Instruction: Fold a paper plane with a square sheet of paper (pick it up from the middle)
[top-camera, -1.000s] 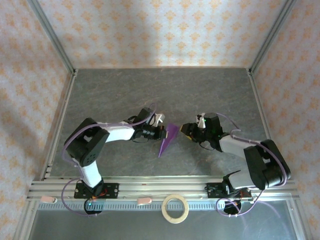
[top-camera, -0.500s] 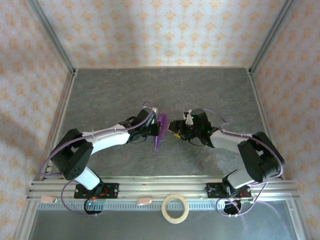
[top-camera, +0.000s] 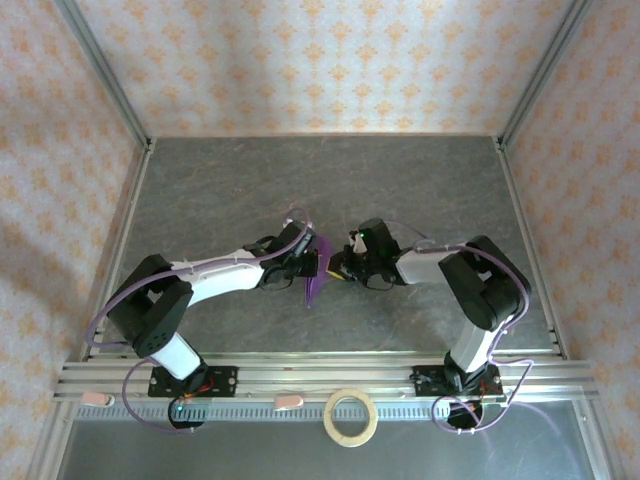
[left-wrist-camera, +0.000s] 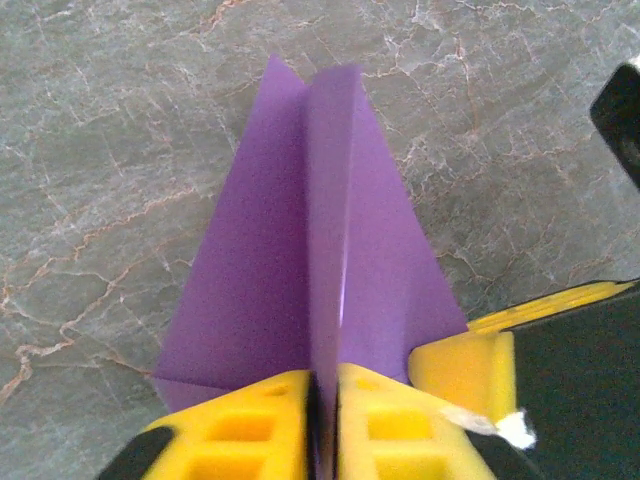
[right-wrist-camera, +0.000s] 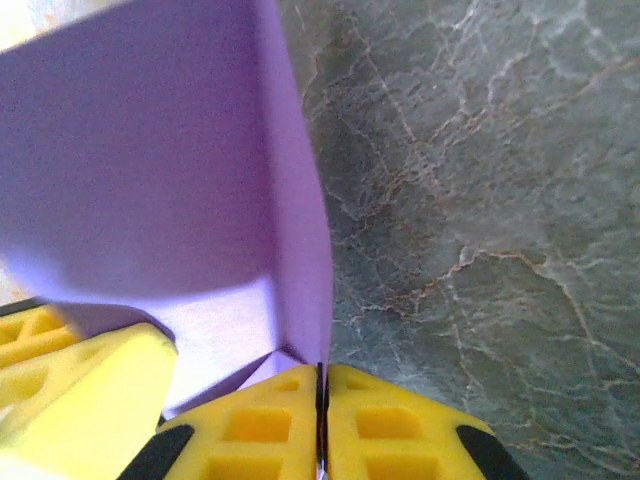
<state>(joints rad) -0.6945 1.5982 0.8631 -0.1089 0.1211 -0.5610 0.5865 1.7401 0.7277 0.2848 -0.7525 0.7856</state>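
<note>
Grey marble table (top-camera: 210, 190) under us: L gripper (left-wrist-camera: 322, 400) & R gripper (right-wrist-camera: 322, 405) both clamped on the paper plane (left-wrist-camera: 290, 250); we shd pull gently, aligned, w/o tearing.

Right hand (top-camera: 338, 268) has reached left to the plane (top-camera: 314, 278) and closed on its edge. Left hand (top-camera: 303, 266) has shifted the plane leftward and turned it edge-up.

The paper plane (left-wrist-camera: 300, 260) is showing purple. The table (top-camera: 420, 180) is showing grey stone with pale veins. The walls (top-camera: 330, 60) are wearing cream paper with orange motifs. The tape ring (top-camera: 329, 417) is looking tan.
</note>
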